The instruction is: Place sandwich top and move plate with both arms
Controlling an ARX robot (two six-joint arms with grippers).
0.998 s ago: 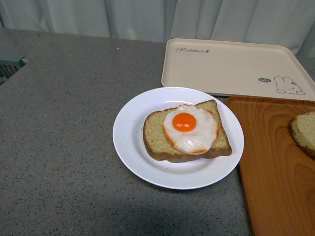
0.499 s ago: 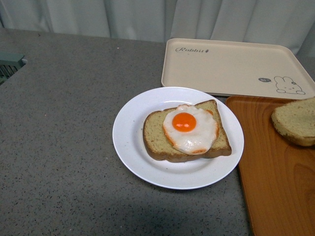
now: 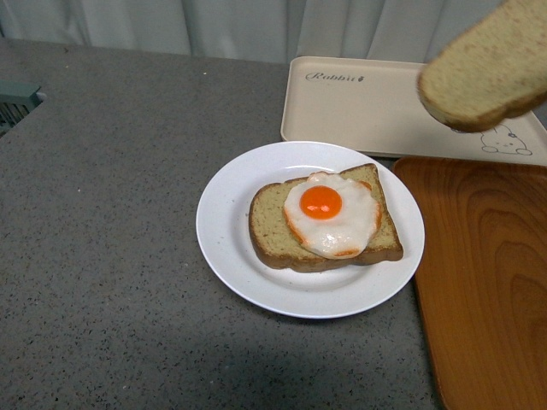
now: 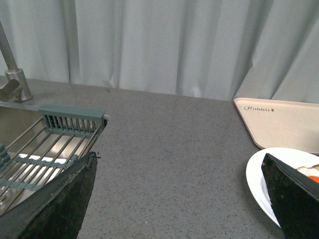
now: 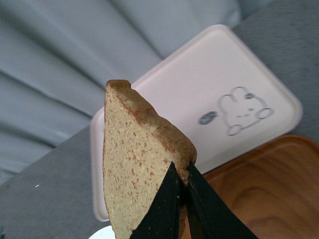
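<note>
The white plate (image 3: 231,248) sits mid-counter and bears a bread slice (image 3: 272,224) topped with a fried egg (image 3: 329,213). The sandwich top (image 3: 487,73), a plain tan slice, hangs in the air at the upper right, above the beige tray. In the right wrist view my right gripper (image 5: 180,172) is shut on the slice's crust edge (image 5: 134,159). My left gripper (image 4: 179,164) is open over bare counter; its right finger (image 4: 291,199) overlaps the plate's rim (image 4: 256,177). Neither arm shows in the front view.
A beige rabbit-printed tray (image 3: 367,107) lies behind the plate. An orange-brown wooden tray (image 3: 487,282) lies at the right, touching the plate's side. A sink with a grey-green rack (image 4: 55,134) and a tap (image 4: 12,74) is at the far left. Curtains hang behind.
The sandwich top has risen from the wooden tray at the right edge and moved up and leftward, now held high over the beige tray. The plate stays put.
</note>
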